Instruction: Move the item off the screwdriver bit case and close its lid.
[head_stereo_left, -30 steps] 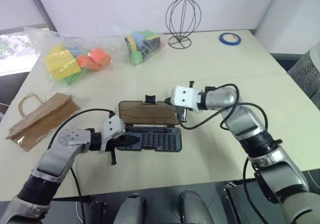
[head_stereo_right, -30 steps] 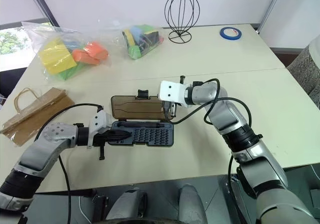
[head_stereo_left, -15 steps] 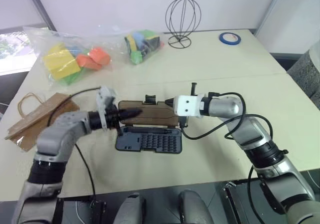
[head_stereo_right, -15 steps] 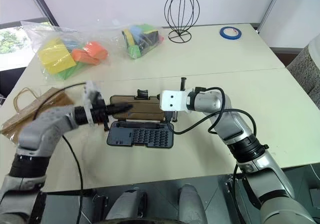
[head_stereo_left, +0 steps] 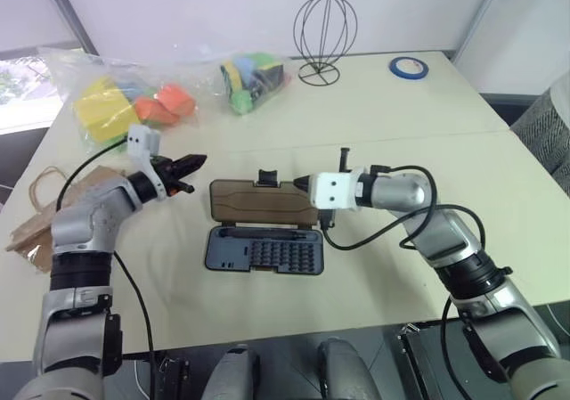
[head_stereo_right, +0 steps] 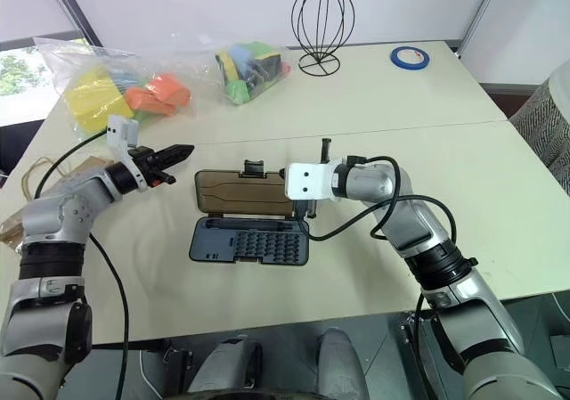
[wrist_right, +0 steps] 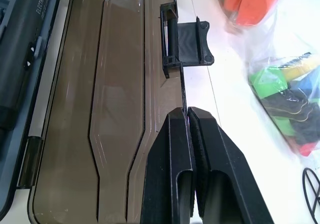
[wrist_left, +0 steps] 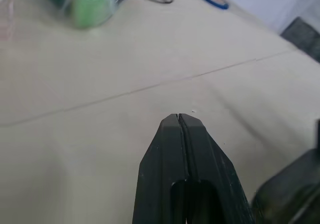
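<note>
The screwdriver bit case (head_stereo_left: 265, 251) lies open mid-table, its dark tray showing rows of bits. Its brown lid (head_stereo_left: 258, 202) lies flat on the far side, with the black latch tab (head_stereo_left: 266, 179) at the far edge. The item, a brown paper bag (head_stereo_left: 27, 233), rests at the table's left edge, apart from the case and partly behind my left arm. My left gripper (head_stereo_left: 198, 160) hangs shut and empty above the table, left of the lid. My right gripper (wrist_right: 188, 112) is shut, its tips at the lid's far right rim; I cannot tell whether it pinches the rim.
Two clear bags of foam blocks (head_stereo_left: 125, 106) (head_stereo_left: 254, 77) lie at the far left and far middle. A black wire ball stand (head_stereo_left: 325, 35) and a blue tape roll (head_stereo_left: 408, 67) sit at the back.
My left gripper has left the tray's left end, risen and swung away to the far left. The right gripper has kept its place at the lid.
</note>
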{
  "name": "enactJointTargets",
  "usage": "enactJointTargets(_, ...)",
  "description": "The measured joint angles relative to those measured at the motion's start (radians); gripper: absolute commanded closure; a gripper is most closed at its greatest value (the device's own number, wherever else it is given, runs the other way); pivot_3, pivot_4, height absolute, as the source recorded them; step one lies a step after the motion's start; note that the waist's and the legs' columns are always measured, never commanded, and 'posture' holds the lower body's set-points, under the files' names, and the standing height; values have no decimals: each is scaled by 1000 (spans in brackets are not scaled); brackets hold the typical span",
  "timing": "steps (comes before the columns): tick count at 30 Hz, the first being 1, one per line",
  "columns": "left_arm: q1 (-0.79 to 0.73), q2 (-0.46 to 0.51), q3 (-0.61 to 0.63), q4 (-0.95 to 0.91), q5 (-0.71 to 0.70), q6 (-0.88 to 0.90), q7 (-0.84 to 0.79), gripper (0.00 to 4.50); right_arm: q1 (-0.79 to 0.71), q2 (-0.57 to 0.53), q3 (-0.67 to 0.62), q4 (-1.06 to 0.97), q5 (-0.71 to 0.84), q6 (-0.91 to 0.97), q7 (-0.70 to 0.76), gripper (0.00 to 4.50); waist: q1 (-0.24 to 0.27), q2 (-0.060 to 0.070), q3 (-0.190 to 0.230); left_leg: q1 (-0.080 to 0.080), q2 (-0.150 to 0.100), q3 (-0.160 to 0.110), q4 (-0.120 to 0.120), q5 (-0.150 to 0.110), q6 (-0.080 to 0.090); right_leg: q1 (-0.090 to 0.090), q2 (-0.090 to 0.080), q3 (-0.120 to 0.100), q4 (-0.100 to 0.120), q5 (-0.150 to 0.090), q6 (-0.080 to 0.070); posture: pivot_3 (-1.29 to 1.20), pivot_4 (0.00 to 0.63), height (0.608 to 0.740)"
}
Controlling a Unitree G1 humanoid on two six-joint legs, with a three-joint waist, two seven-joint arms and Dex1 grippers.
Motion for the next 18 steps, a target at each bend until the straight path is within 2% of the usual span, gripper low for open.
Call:
enactJointTargets(5, 16, -5, -114, 19, 94, -103, -94, 4500, 0, 0, 0, 0, -1, 1, 1, 4478, 1, 0, 0, 0, 0, 0, 0, 0, 0, 0, 0, 0, 0, 0, 0, 0, 150, 740)
enactJointTargets(13, 4, -18, -145, 60, 136, -147, -154, 4500, 0, 0, 0, 0, -1, 3, 4, 4478, 0, 0, 0, 0, 0, 0, 0, 0, 0, 0, 0, 0, 0, 0, 0, 0, 150, 740)
enactJointTargets(18, 3, -18, -146, 74, 155, -159, -168, 4500, 0, 1, -3, -2, 13, 9, 16, 1999, 0, 0, 0, 0, 0, 0, 0, 0, 0, 0, 0, 0, 0, 0, 0, 0, 150, 740)
